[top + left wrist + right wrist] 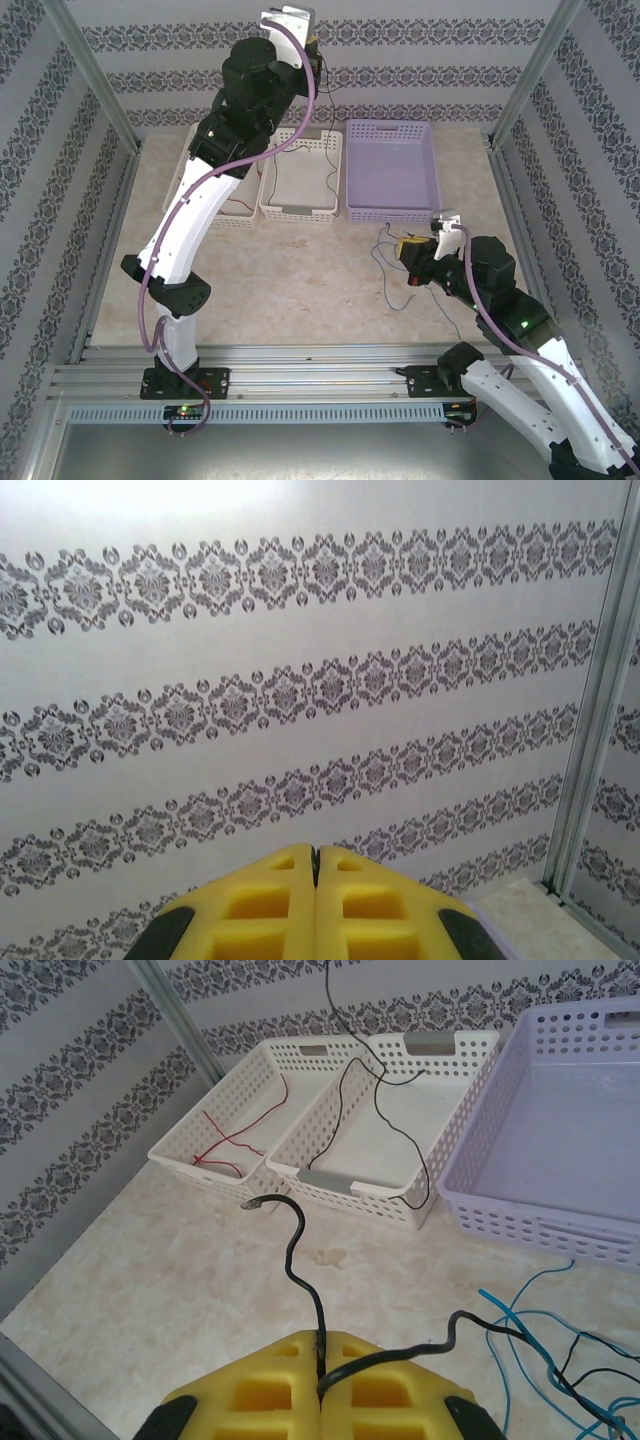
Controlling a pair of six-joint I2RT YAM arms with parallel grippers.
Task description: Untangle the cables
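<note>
Left jaws: closed, raised high, apparently pinching the first black cable (376, 1100) so it hangs into the middle basket (290, 1168) below | red cable (228, 1140): sorted in left basket (195, 1168) | Right jaws: clamped on second black cable (290, 1255), likely to draw it from the blue cable (498, 1360) tangle at their right on counter (180, 1290).

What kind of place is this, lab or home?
Likely a staged robot test cell, not a home: wallpapered panels in aluminium frame posts, two arms bolted to a rail, plastic baskets.
</note>
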